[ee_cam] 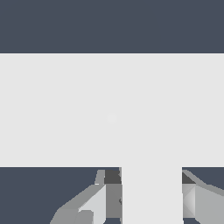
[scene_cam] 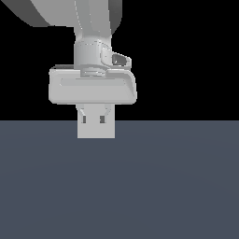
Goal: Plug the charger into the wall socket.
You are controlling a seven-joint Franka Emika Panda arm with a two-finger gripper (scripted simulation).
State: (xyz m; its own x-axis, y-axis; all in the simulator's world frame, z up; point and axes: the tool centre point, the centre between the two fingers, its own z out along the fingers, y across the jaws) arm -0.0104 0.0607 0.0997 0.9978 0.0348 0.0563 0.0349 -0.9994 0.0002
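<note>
In the wrist view, my gripper [ee_cam: 152, 199] is shut on the charger [ee_cam: 152, 183], a plain pale block between the two fingers [ee_cam: 103, 199]. The charger's far end meets a wide pale band [ee_cam: 65, 109] that spans the whole picture. This looks like the wall socket seen close up, and its orange dots are hidden. In the exterior view, the gripper [scene_cam: 93, 120] hangs low over the floor with a pale grey block [scene_cam: 95, 131] at its fingers. There I cannot tell the charger from the socket.
A dark blue-grey floor [scene_cam: 177, 186] fills the lower half of the exterior view, under a black background. The arm's hand [scene_cam: 93, 86] blocks what lies behind it. The same floor shows in the wrist view [ee_cam: 109, 26] beyond the pale band.
</note>
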